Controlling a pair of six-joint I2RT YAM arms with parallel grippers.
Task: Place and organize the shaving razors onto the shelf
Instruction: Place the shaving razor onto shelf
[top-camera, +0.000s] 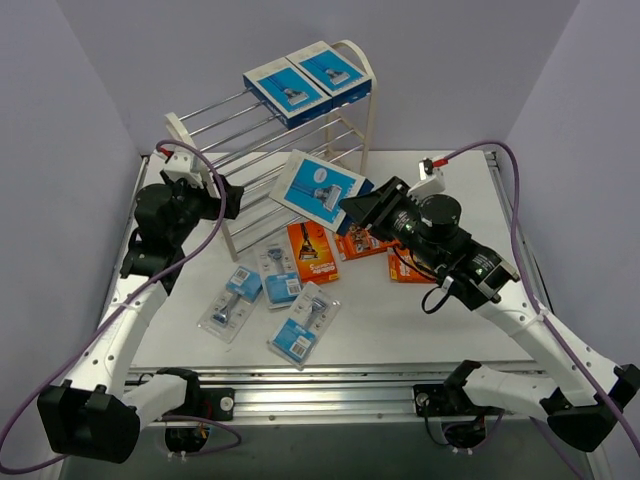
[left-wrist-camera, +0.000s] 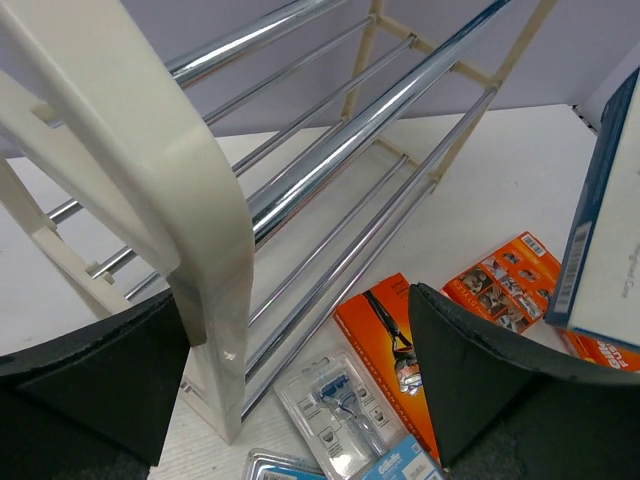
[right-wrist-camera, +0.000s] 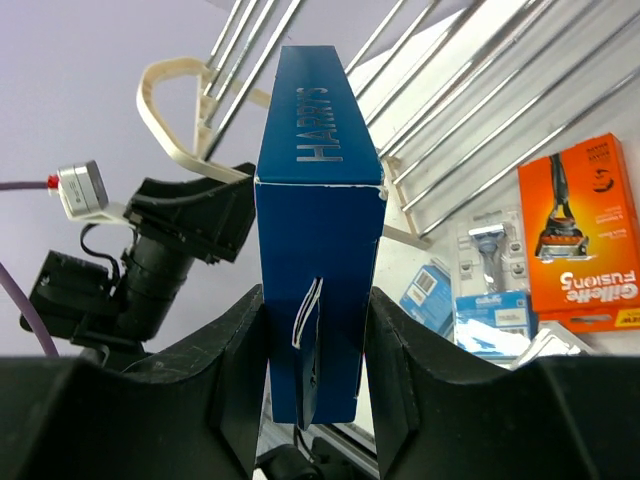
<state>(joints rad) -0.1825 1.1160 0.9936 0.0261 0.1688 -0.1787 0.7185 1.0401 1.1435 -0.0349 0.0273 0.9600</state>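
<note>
Held blue box (top-camera: 322, 190): clamped across its thickness in right gripper (top-camera: 365, 208), jaws part-closed on it, nothing else in them. Up off the tabletop (top-camera: 420, 320), tilted, just in front of the shelf (top-camera: 368, 115) at its right half; not yet on any tier. Grip at one edge likely picked for laying the flat face on the rods (left-wrist-camera: 380, 120) with most of it clear of the fingers. On the spine, in right wrist view: "HARRY'S", white on blue. Top-tier blue boxes (top-camera: 288, 92): two, side by side and touching, at the right end of the top tier; bare rod to their left, so probably the slot for the held one, like with like. Left gripper (top-camera: 228, 197): spread wide, holding nothing, at the shelf's left end panel (left-wrist-camera: 190, 200); panel leg between the fingers in left wrist view, contact can't tell. Looks like a brace position, to stop the rack shifting during placement. Orange packs (top-camera: 312, 250): three, flat on tabletop by the shelf foot, one marked "Gillette FUSION5". Blister packs (top-camera: 232, 298): three, flat, nearer the arm bases, "Gillette" on the blue cards. Small print unreadable.
</note>
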